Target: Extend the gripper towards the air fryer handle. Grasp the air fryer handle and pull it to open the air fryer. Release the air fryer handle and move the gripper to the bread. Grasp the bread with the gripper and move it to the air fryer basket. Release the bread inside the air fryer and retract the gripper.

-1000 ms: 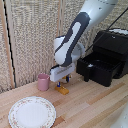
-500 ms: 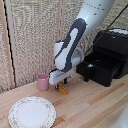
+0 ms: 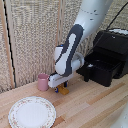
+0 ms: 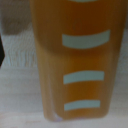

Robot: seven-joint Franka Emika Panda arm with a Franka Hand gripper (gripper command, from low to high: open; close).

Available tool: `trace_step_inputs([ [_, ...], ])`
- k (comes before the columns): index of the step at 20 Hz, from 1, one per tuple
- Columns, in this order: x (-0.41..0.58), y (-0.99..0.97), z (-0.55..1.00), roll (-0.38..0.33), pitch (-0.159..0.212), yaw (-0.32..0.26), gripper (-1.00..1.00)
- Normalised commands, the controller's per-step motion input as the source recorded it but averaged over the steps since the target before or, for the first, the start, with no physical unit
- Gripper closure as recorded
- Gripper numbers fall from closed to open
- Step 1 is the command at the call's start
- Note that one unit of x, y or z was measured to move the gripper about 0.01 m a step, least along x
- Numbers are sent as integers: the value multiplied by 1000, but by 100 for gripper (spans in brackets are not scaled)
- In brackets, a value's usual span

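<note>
My gripper (image 3: 61, 85) is down over the bread (image 3: 63, 91), a small golden-yellow block on the wooden table beside the pink cup. In the wrist view the bread (image 4: 75, 60) fills almost the whole picture and my fingers do not show, but they are open, not closed on it. The air fryer (image 3: 114, 46) stands at the exterior view's right. Its basket (image 3: 104, 70) is pulled out, with the black handle (image 3: 85, 73) facing my arm.
A pink cup (image 3: 43, 81) stands right next to the bread, on the exterior view's left of it. A round patterned white plate (image 3: 31, 112) lies near the table's front. A woven screen stands behind the table.
The arm has moved lower over the bread.
</note>
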Motion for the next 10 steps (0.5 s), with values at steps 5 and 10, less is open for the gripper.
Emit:
trace_step_inputs([
  [5, -13, -30, -15, 18, 0, 3, 100],
  [10, 63, -105, 69, 80, 0, -76, 100],
])
